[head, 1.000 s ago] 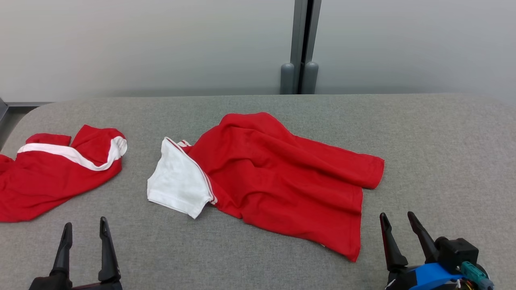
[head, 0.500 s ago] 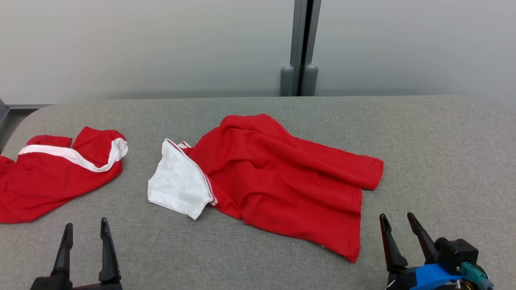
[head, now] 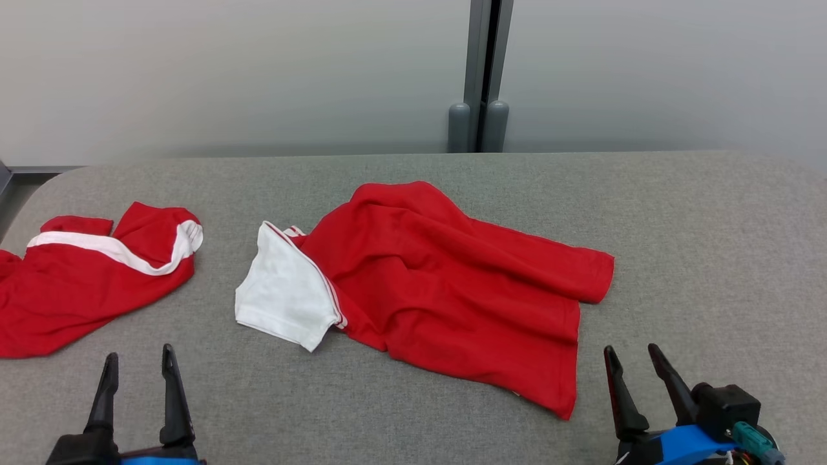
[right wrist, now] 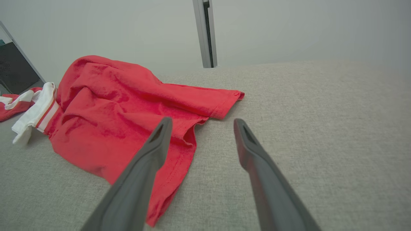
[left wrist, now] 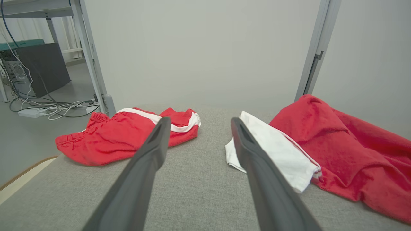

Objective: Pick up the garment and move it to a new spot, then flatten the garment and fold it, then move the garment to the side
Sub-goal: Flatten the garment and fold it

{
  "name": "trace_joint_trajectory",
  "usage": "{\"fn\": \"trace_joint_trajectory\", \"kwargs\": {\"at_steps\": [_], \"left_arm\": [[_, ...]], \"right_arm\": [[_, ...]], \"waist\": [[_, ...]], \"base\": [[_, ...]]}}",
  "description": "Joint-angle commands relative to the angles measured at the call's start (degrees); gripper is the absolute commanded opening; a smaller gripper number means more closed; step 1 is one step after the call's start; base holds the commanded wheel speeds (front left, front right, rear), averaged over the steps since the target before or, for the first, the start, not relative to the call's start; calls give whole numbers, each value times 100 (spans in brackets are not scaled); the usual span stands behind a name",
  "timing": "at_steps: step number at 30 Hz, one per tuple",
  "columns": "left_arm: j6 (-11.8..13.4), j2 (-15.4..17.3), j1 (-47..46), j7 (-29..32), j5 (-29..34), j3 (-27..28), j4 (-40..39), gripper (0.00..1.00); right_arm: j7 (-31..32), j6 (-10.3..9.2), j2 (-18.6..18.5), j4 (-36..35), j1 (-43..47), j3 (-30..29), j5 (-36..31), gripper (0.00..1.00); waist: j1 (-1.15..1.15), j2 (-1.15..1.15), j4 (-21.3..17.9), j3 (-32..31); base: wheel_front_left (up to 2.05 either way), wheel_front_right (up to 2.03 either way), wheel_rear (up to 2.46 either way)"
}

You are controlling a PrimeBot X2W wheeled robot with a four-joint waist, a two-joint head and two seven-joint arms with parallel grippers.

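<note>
The garment (head: 446, 290), a crumpled red shirt with a white sleeve (head: 284, 294), lies in the middle of the grey padded table (head: 711, 258). In the left wrist view the garment (left wrist: 346, 150) is at the right, and in the right wrist view the garment (right wrist: 122, 112) is at the left. My left gripper (head: 139, 351) stands open near the table's front edge, to the left of and nearer than the sleeve, holding nothing. My right gripper (head: 629, 348) is open too, just right of the shirt's near hem corner. Both gripper views, left gripper (left wrist: 199, 119) and right gripper (right wrist: 202, 119), show bare gaps.
A second red piece with a white stripe (head: 97, 278) lies at the table's left end, partly over the edge. A grey post (head: 479, 77) rises behind the table against pale wall panels. Beyond the left end are a metal frame leg and floor cables (left wrist: 54, 107).
The head view has shifted very slightly. Both garments and both open grippers keep their places.
</note>
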Motion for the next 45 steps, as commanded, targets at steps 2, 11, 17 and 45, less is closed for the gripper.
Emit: {"fn": "trace_joint_trajectory", "kwargs": {"at_steps": [2, 11, 17, 45], "left_arm": [[-54, 50, -312, -27, 73, 6, 110, 100], [-148, 657, -1352, -22, 127, -269, 1140, 100], [-156, 1095, -2186, -21, 0, -675, 2225, 100], [-158, 1450, -3616, 711, -1774, -2610, 5169, 39]], "right_arm": [[-19, 3, -17, 59, 27, 127, 17, 100], [-19, 2, -19, 247, -169, 674, 51, 100], [-19, 3, -17, 339, -320, 1037, 115, 100], [-20, 2, -18, 641, -805, 1835, 450, 100]], "waist": [[0, 0, -24, 26], [0, 0, -271, 299], [0, 0, -457, 578], [0, 0, -838, 1171]], "base": [[0, 0, 0], [0, 0, 0], [0, 0, 0], [0, 0, 0]]}}
